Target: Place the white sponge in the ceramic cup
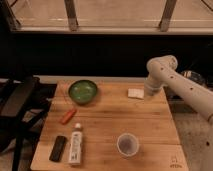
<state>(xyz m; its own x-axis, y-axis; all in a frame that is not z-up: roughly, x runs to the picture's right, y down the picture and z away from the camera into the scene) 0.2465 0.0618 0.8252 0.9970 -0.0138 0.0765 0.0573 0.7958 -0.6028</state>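
The white sponge [135,93] lies flat on the wooden table [150,125] near its far right edge. The ceramic cup [128,145] stands upright near the front edge, well in front of the sponge, and its inside looks dark. My gripper [148,92] is at the end of the white arm that reaches in from the right. It hangs well above the table near the sponge's right end. I cannot tell whether it touches the sponge.
A green bowl [82,91] sits at the far left. An orange-red item [68,116], a white bottle lying down [76,142] and a black object [58,148] are at the front left. A black chair [17,107] stands left of the table.
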